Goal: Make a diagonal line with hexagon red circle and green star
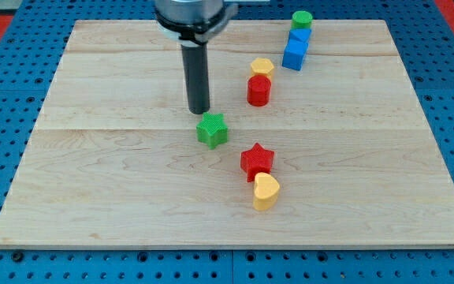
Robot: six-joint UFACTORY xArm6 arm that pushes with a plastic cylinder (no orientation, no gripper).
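My tip [199, 110] stands just above and slightly left of the green star [212, 130], close to it or touching it. The yellow hexagon [262, 68] sits up and to the right, with the red circle [258, 90] right below it and touching it. The green star lies down and to the left of the red circle, so the three run roughly on a slant.
A red star [257, 160] and a yellow heart [266, 191] lie below the middle. A green circle [302, 20] and two blue blocks [296, 49] stand near the top right. The wooden board [93, 197] ends on a blue pegboard.
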